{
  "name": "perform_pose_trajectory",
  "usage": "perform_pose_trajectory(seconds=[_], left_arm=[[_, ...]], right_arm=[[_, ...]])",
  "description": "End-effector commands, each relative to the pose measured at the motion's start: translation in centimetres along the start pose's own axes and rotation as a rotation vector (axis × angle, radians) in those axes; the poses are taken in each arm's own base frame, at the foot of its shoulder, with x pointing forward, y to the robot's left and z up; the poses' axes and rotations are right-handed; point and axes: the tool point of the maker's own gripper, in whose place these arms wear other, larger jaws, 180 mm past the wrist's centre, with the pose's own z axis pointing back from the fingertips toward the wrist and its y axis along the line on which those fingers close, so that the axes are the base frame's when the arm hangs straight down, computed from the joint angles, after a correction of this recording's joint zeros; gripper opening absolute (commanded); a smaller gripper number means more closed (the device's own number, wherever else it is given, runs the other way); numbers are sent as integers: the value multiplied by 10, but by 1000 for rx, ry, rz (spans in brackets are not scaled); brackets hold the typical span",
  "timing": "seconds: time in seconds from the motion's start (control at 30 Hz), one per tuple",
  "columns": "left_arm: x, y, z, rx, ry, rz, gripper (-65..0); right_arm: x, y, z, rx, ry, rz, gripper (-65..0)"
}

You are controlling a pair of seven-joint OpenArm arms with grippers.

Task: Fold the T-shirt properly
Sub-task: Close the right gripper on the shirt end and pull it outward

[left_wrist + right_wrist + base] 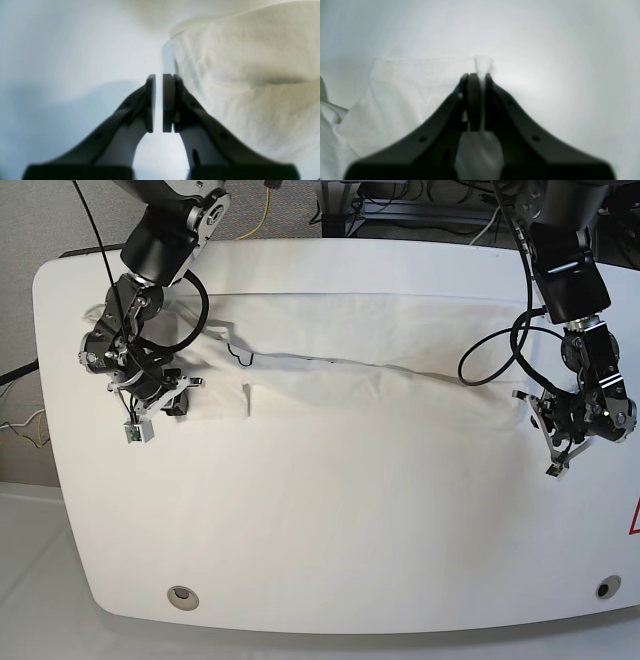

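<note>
The white T-shirt [350, 385] lies spread and wrinkled across the back half of the white table [350, 520]. My right gripper [165, 400] is at the shirt's left end, low over the cloth. In the right wrist view the right gripper [477, 75] is shut on a thin fold of the T-shirt [407, 100], which sticks up between the pads. At the shirt's right end my left gripper [560, 445] hovers just off the cloth. Seen from the left wrist, the left gripper [158, 77] is shut with nothing between its pads, the T-shirt [237, 75] just to its right.
Black cables hang in loops from both arms over the shirt's ends [485, 360]. Two round holes sit near the table's front edge [182, 596] [604, 588]. A red mark [634, 520] shows at the right edge.
</note>
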Motion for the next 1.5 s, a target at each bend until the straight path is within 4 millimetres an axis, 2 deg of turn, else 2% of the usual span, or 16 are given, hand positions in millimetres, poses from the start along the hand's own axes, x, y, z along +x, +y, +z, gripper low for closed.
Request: perform_pose_trajectory(seconds=[0.0,0.53,0.8,1.2,1.33,1.47], left_arm=[[16,12,11,32,-47,-8,-619],[16,12,11,32,-49,-8,-619],[16,11,11,30,-50,-7,-619],[19,5,8,15,-58,-7,-619],[23,-1,6,2,-74,-6,-619],[25,-6,4,-8,-78,-5,-619]], right_arm=[[15,-8,9,-35,-6,39,-650],[51,-18,59,-166,-24,150,-650],[54,-23,86,-240,6,190,-650],[42,-29,130,-364,88,237,-650],[36,-28,135,-371,108,239,-650],[20,-22,131,-316,123,235,-650]])
